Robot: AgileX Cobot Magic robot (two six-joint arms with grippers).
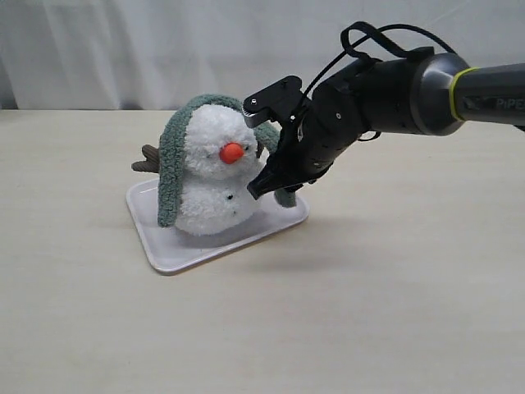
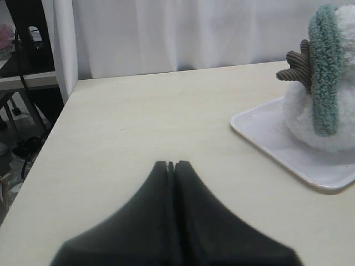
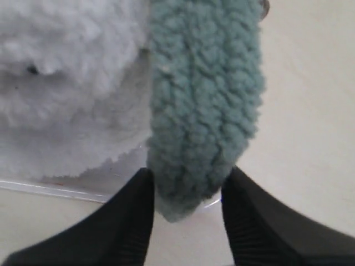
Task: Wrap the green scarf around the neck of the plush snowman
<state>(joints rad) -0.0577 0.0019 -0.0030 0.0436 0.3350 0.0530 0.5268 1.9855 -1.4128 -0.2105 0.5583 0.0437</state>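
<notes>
We see the snowman point(image 1: 215, 176) sitting in the white tray point(image 1: 168, 256) on the table point(image 1: 369, 312). The scarf point(image 1: 171, 168) lies over the top of its head. One end hangs down the left side of the exterior view, nearly to the tray floor, and the other hangs down the right. Our right gripper point(image 1: 267, 187) has that right end between its opening fingers, just above the tray rim. Our left gripper point(image 2: 171, 164) is clenched on nothing, well apart from the tray.
</notes>
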